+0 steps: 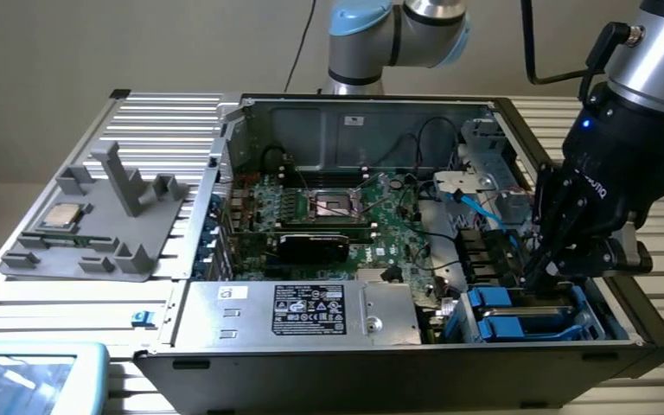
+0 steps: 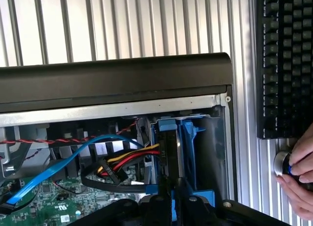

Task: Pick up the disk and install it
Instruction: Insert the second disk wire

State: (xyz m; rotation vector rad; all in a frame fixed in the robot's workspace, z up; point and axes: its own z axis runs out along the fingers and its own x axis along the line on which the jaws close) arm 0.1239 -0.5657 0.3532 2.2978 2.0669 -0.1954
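The disk point(image 2: 167, 133) stands on edge in its bright blue carrier, down in the drive bay at the case's front corner. My gripper point(image 2: 168, 206) is right over it, and its dark fingers point(image 2: 156, 204) are nearly shut and opening. In the exterior view my gripper point(image 1: 539, 278) reaches into the bay at the exterior view's right, just above the blue carriers of the disk point(image 1: 514, 304). How deep the disk sits in its slot is hidden.
The open PC case point(image 1: 424, 341) holds a motherboard point(image 1: 332, 216), a grey power-supply box point(image 1: 297, 313) and loose cables point(image 2: 58, 162) beside the bay. A grey fixture with a processor chip point(image 1: 61, 216) lies at the exterior view's left. A keyboard point(image 2: 283, 64) and a person's hand point(image 2: 298, 169) lie outside the case.
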